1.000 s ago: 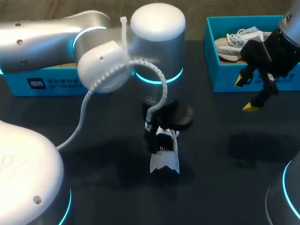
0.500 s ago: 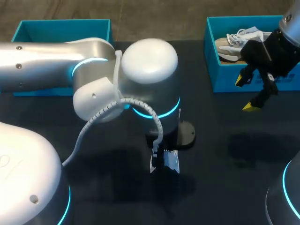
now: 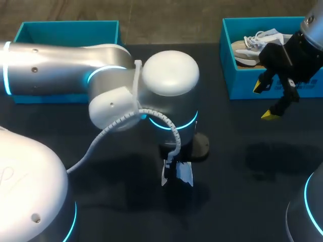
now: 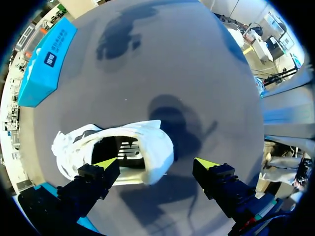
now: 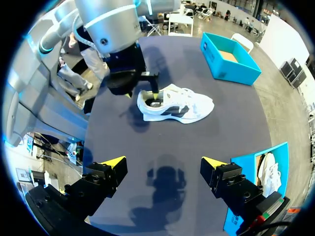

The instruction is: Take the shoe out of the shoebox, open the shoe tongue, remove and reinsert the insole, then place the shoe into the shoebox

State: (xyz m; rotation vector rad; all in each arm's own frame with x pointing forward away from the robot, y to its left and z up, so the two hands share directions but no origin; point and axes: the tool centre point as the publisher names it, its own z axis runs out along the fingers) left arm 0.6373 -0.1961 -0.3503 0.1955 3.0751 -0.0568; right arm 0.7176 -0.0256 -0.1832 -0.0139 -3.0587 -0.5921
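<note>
A white shoe (image 5: 177, 105) with dark side marks lies on its sole in the middle of the dark table. In the head view only its heel end (image 3: 176, 174) shows beneath my left arm (image 3: 166, 96). My left gripper (image 4: 156, 164) hangs open right over the heel; one fingertip (image 4: 106, 163) is at the shoe's mouth (image 4: 120, 150) and the other stands outside the heel collar. My right gripper (image 3: 266, 101) is open and empty, in the air in front of the blue shoebox (image 3: 228, 75), which holds a second pale shoe (image 3: 252, 43).
Another blue box (image 3: 65, 30) stands at the table's back left, partly behind my left arm. It also shows as the blue box (image 5: 229, 61) beyond the shoe in the right wrist view. Bare dark table (image 3: 242, 166) lies between the shoe and my right arm.
My left arm has shifted and come down over the shoe, so less of the shoe shows in the head view. The right arm has kept still.
</note>
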